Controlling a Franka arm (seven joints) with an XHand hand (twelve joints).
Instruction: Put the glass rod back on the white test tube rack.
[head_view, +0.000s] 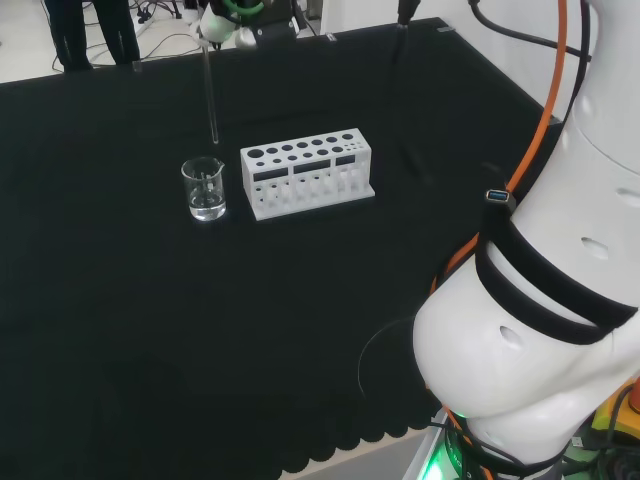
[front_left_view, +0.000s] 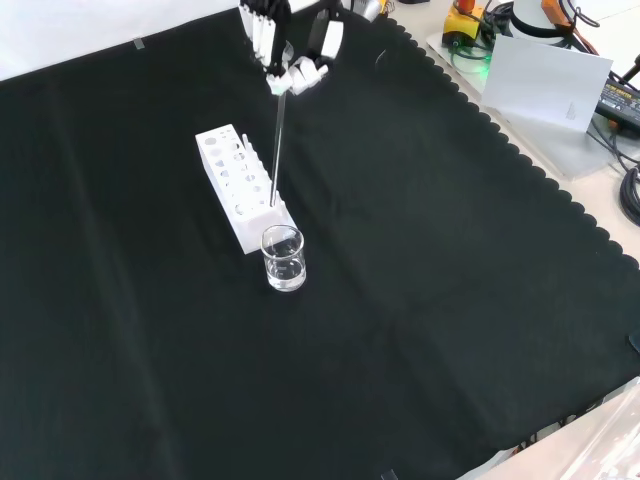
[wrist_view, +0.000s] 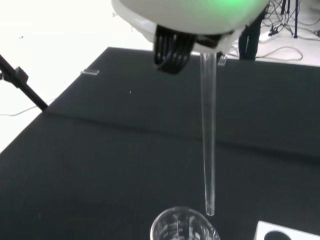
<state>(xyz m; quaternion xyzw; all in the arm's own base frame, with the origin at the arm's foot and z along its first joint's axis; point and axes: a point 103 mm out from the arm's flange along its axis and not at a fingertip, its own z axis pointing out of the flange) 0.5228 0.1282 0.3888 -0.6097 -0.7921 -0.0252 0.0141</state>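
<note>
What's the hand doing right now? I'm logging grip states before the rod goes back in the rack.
Hand: shut on the glass rod, holding it upright by its top end above the beaker.

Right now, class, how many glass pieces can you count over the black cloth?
2 plainly seen: a beaker standing at the end of the white rack, and a rod held upright above it by the hand. Other clear ware could go unnoticed.

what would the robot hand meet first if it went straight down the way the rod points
Probably the white test tube rack's end nearest the small clear glass beaker. The robot hand holds the thin clear glass rod upright, tip hanging close above where the two meet. Depth is unclear, so it could be the beaker rim instead.
</note>
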